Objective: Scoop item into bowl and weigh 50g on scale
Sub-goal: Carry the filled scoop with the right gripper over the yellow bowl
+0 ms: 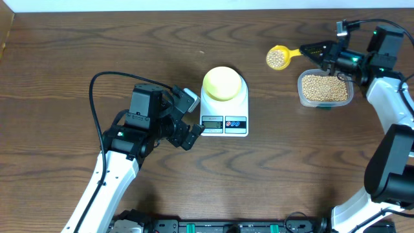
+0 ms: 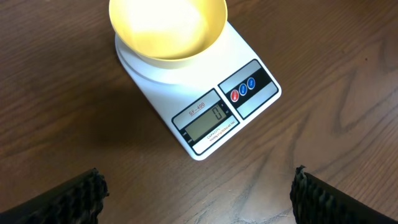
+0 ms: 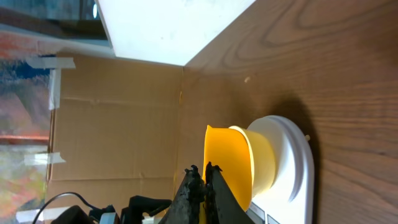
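Midway across the wooden worktop [image 1: 97, 39], a small round pale yellow-green bowl [image 1: 222, 83] sits on a white rounded-rectangular digital scale [image 1: 224, 123]. Left fingers [image 2: 68, 202] gape just left of it. Far right, closed right fingers [image 3: 202, 186] grip a bright yellow plastic scoop [image 1: 294, 52] holding small tan beans [image 1: 278, 59], beside a clear rectangular bean-filled tub [image 1: 301, 90].

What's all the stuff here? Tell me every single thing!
table: one, dark brown wood, under everything
scale: one, white, middle of table, screen shows 0
bowl: one, pale yellow, empty, on the scale
tub: one, clear, right side
beans: many, tan, in tub and scoop
scoop: one, bright yellow, held between scale and tub
cables: several, black, by both arms
left arm: one, black and white, left of scale, jaws open
right arm: one, black and white, by the tub, jaws shut on scoop handle
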Motion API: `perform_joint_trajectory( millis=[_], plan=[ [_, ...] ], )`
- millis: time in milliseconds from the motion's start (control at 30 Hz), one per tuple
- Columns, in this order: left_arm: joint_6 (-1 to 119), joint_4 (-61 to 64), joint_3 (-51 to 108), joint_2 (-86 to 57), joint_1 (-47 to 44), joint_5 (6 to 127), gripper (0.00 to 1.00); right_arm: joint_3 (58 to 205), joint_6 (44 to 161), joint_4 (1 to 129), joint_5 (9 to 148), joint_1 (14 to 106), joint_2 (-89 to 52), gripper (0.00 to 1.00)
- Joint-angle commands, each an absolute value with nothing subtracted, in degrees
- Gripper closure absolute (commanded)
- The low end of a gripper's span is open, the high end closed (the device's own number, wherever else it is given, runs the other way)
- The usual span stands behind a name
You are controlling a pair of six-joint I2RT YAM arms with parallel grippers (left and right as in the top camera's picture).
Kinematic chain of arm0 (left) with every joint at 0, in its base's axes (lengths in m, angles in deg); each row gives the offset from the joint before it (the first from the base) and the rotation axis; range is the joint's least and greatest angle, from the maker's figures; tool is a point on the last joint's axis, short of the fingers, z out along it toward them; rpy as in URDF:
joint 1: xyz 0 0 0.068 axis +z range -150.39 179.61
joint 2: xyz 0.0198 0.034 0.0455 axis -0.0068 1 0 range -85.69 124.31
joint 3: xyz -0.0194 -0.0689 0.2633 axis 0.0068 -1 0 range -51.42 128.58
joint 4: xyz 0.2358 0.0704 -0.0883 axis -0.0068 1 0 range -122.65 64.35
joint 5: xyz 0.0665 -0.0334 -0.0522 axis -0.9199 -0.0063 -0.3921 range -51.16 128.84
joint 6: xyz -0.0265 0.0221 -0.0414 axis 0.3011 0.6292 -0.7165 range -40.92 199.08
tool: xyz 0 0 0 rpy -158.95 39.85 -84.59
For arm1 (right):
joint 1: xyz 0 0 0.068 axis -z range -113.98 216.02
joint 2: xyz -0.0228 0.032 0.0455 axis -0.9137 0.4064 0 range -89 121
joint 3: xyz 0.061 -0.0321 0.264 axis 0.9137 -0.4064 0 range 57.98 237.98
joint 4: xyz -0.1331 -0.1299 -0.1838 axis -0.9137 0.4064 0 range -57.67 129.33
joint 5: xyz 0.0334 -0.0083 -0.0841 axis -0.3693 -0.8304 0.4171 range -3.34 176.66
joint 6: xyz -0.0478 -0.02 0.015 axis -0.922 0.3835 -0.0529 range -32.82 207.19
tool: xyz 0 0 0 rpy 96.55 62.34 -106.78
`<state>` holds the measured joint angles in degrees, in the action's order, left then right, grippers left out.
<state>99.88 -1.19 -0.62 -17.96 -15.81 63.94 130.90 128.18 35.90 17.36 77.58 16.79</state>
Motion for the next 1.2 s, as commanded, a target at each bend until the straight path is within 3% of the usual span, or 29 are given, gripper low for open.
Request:
perform_joint_trajectory(
  millis=[0, 600, 1167],
  plan=[
    [99.6, -1.3, -0.7, -17.9, -15.6, 63.4, 0.03, 130.9, 128.9, 35.7, 17.6, 75.5, 17.5, 0.99],
    [99.6, -1.3, -0.7, -17.9, -15.6, 63.4, 0.03, 130.9, 128.9, 35.5, 24.6, 63.9, 17.5, 0.99],
    [99.6, -1.3, -0.7, -17.9, -15.6, 63.4, 0.03, 130.9, 116.3, 35.5, 34.2, 57.2, 17.5, 0.99]
  ],
)
